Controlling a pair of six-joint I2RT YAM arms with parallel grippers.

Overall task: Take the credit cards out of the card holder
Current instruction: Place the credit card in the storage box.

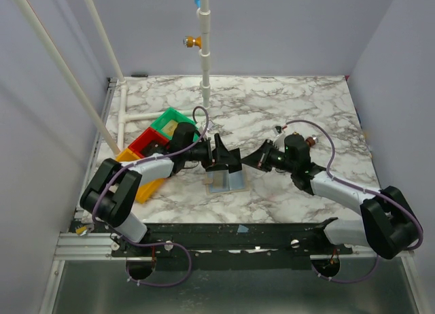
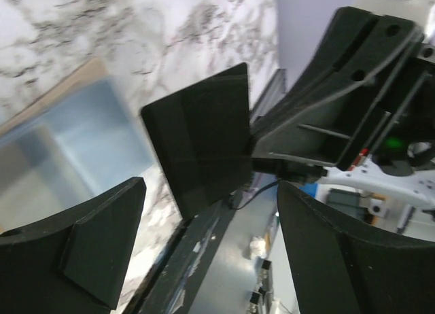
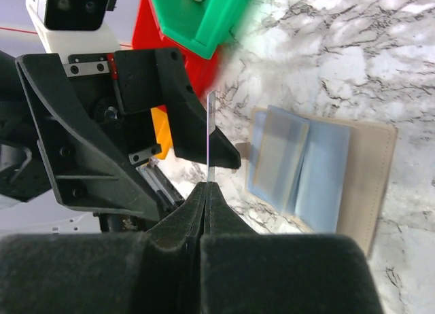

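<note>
Card holder (image 3: 370, 171) lies open on the marble table (image 3: 353, 49), just front of centre. Above it, right gripper (image 3: 207, 190) is clamped on a dark credit card (image 2: 197, 144); left gripper (image 2: 211, 198) gapes wide, holding nothing.

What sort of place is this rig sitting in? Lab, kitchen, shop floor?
Probably a lab test cell, not a home: the marble-patterned tabletop is boxed in by plain lilac wall panels, a white plastic pipe frame stands over it, and a slotted aluminium rail runs along the near edge.
</note>
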